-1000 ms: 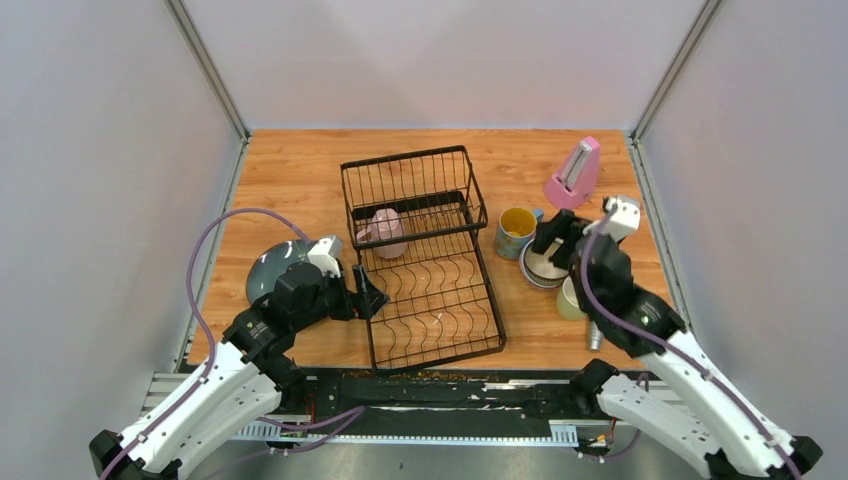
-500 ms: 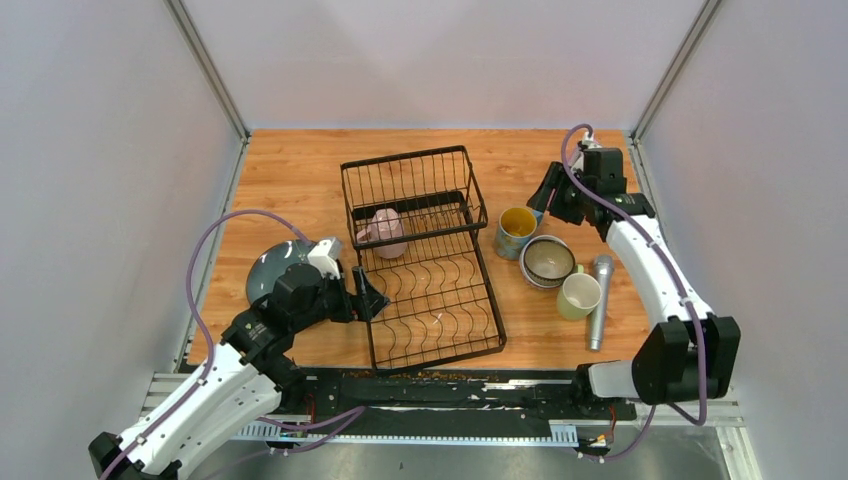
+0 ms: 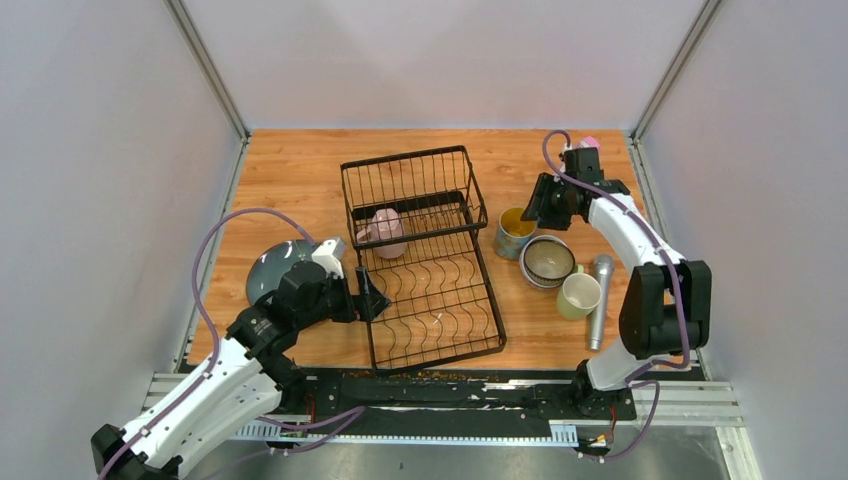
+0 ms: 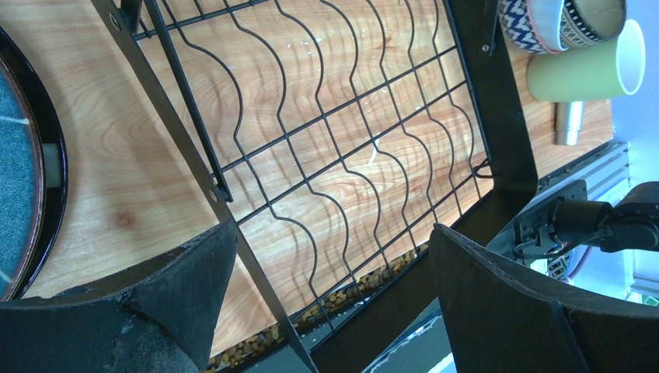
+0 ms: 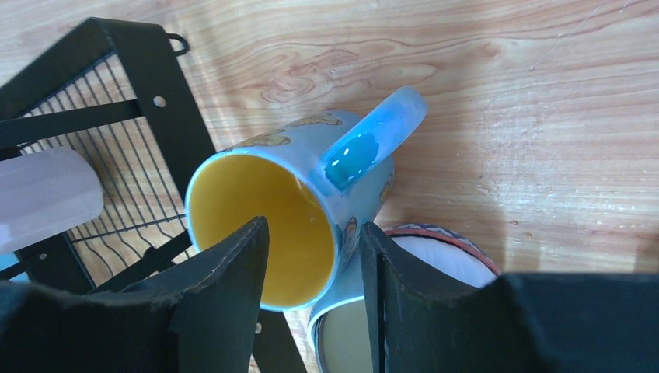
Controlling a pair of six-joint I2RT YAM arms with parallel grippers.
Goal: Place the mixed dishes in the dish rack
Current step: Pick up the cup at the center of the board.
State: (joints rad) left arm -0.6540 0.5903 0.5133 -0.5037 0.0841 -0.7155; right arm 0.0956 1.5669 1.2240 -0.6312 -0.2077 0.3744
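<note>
Across the orange-brown wooden tabletop (image 3: 300, 165), boxed in by pale grey wall panels (image 3: 100, 150) and aluminium corner posts (image 3: 205, 65), the large black wire dish rack (image 3: 425, 300) sits dead centre. Its tall basket is at the far end, and the wavy plate tray runs toward the arms. One pink mug (image 3: 385, 232) rests inside, right where basket meets tray. Left of the rack, the dark blue-grey speckled plate (image 3: 270, 272) lies flat on the wood. The left gripper (image 3: 372, 297) hangs over the tray's left rail, jaws wide apart, holding nothing. Over on the right, the blue mug with the yellow inside (image 3: 515, 230) stands upright just beside the rack, up against the blue-red patterned bowl (image 3: 548, 261). The pale-green mug (image 3: 578, 296) sits next to that bowl, silver-grey microphone (image 3: 600, 300) alongside. The right gripper (image 3: 535, 205) straddles the blue mug's rim by the handle, one finger inside, one outside, jaws apart and not yet clamped. Brown crumbs (image 3: 430, 374) line the table's near edge.
</note>
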